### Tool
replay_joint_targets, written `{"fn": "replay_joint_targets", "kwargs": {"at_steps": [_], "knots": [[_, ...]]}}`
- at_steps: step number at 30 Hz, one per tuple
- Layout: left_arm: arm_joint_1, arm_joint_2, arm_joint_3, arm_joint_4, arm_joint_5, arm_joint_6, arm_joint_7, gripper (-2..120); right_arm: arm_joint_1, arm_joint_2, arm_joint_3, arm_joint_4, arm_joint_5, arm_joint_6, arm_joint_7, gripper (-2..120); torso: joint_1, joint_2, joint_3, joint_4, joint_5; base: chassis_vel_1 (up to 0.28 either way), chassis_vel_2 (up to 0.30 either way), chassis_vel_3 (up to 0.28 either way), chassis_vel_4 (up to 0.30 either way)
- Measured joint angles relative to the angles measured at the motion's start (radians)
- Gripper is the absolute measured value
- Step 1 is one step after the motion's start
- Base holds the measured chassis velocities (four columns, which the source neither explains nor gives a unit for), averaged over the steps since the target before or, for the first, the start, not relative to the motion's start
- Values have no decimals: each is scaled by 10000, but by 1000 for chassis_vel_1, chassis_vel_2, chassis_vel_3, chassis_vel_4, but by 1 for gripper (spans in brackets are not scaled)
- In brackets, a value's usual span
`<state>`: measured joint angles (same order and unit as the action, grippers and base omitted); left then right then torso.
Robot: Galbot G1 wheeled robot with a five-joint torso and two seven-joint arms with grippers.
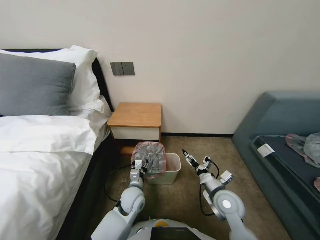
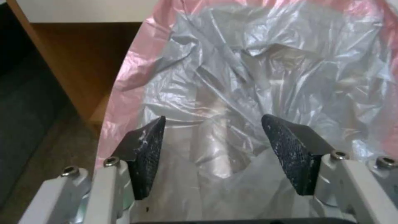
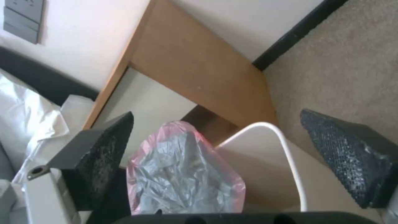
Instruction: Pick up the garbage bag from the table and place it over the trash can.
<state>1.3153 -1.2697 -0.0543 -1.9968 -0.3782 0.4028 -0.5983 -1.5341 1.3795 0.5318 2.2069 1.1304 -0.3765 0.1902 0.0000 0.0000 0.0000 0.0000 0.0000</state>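
Carpet floor (image 1: 186,196) – trash can (image 1: 171,171) by table (image 1: 136,115); garbage bag (image 1: 150,156) upright; L gripper (image 2: 213,146), R gripper (image 3: 224,149) released.

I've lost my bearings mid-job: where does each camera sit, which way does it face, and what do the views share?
Head: high on the robot, looking forward and down at the table, trash can, both arms.
Left wrist: behind the left gripper, fingers apart, close against the garbage bag.
Right wrist: behind the open right gripper, facing bag, can, table.
Shared: the bag shows in all three views.

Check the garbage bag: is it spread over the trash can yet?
Partly: garbage bag stands bunched over the trash can's left side; right rim bare.
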Motion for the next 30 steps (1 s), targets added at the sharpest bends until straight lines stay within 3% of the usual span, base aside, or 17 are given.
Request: {"fn": "replay_joint_targets", "kwargs": {"at_steps": [30], "knots": [[-881,-53,203,873,-734,255,-199,54,-130,143,-271,-394,-502,296,-290,100,0,0,0,0,0,0,0,0,0]]}}
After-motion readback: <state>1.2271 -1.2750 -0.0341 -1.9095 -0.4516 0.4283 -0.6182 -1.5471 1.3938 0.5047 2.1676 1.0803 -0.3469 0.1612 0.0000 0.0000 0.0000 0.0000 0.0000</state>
